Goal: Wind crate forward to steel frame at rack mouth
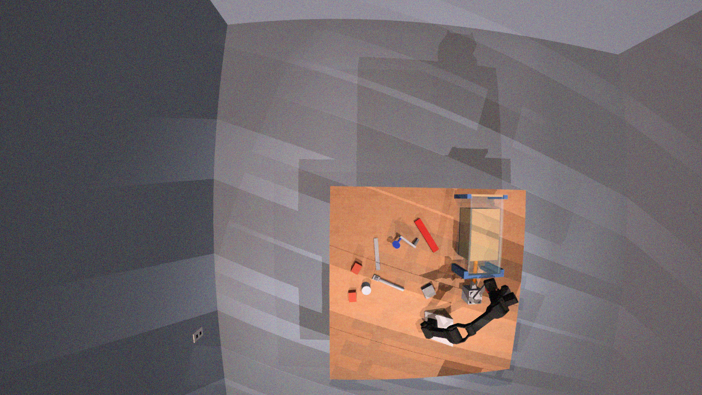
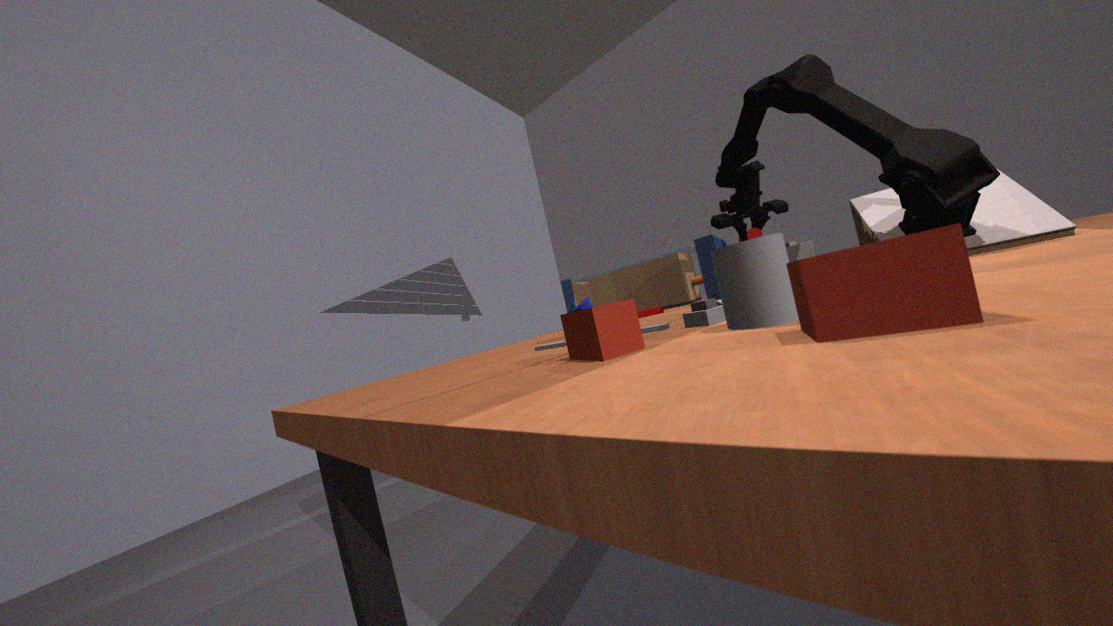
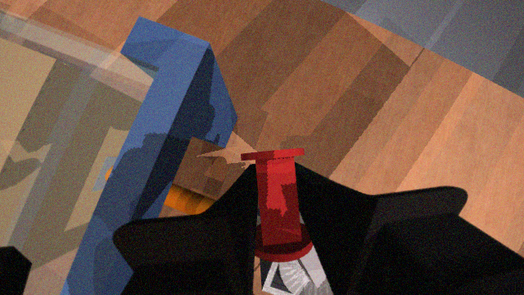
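My gripper (image 1: pixel 487 287) (image 2: pixel 752 232) (image 3: pixel 271 167) is shut on the red grip of the winch handle, its fingers on both sides of the grip. The handle's arm reaches from there over the top of the winch (image 1: pixel 465 294); fingers and grip hide part of it in the wrist view. The tan crate (image 1: pixel 486 235) (image 2: pixel 637 282) (image 3: pixel 20 78) looks flat inside the clear-panelled cubby. In the top view a gap shows between its front and the blue frame (image 1: pixel 493 275) (image 2: pixel 710 263) (image 3: pixel 164 90) at the mouth. The orange strap (image 1: pixel 475 266) (image 3: pixel 186 199) runs through the mouth towards the winch.
Left of the winch are a grey block (image 1: pixel 428 290), a wrench-like tool (image 1: pixel 391 283), a grey strip (image 1: pixel 377 253), a blue-ended tool (image 1: pixel 396 244), a red bar (image 1: pixel 425 235), a cylinder (image 1: pixel 366 288) (image 2: pixel 753 282) and two red blocks (image 1: pixel 356 267) (image 1: pixel 352 295).
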Controlling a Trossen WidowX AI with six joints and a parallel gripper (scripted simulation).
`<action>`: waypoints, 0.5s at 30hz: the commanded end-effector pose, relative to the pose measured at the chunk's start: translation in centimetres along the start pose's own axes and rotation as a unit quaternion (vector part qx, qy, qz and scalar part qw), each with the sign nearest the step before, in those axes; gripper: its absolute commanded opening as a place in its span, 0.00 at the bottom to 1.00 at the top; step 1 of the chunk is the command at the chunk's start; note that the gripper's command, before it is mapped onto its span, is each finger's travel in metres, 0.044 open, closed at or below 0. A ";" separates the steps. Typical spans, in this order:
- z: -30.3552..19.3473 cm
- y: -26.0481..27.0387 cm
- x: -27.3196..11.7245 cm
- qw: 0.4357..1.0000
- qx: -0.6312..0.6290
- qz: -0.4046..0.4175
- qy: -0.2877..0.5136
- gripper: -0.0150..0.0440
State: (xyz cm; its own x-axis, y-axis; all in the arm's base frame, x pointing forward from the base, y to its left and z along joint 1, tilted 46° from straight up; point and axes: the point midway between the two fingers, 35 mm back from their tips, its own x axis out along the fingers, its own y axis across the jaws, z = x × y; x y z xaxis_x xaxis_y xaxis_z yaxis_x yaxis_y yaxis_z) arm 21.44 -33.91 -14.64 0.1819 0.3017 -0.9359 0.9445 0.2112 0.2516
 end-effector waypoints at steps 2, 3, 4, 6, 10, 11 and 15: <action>-1.5 2.1 -0.2 1.000 -0.007 0.014 0.016 0.25; -1.6 2.2 -0.2 1.000 -0.007 0.014 0.016 0.25; -1.7 2.3 -0.2 1.000 -0.007 0.014 0.016 0.25; -1.8 2.4 -0.3 1.000 -0.007 0.014 0.016 0.25; -2.1 2.8 -0.5 1.000 -0.007 0.014 0.016 0.25; -2.2 2.8 -0.5 1.000 -0.007 0.014 0.017 0.25; -2.5 3.2 -0.6 1.000 -0.007 0.014 0.017 0.25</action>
State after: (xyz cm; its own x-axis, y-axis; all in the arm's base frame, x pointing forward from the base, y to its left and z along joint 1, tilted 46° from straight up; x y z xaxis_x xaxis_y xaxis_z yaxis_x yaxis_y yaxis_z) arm 22.79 -32.66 -13.43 0.1898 0.3050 -0.9332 0.9403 0.2170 0.2622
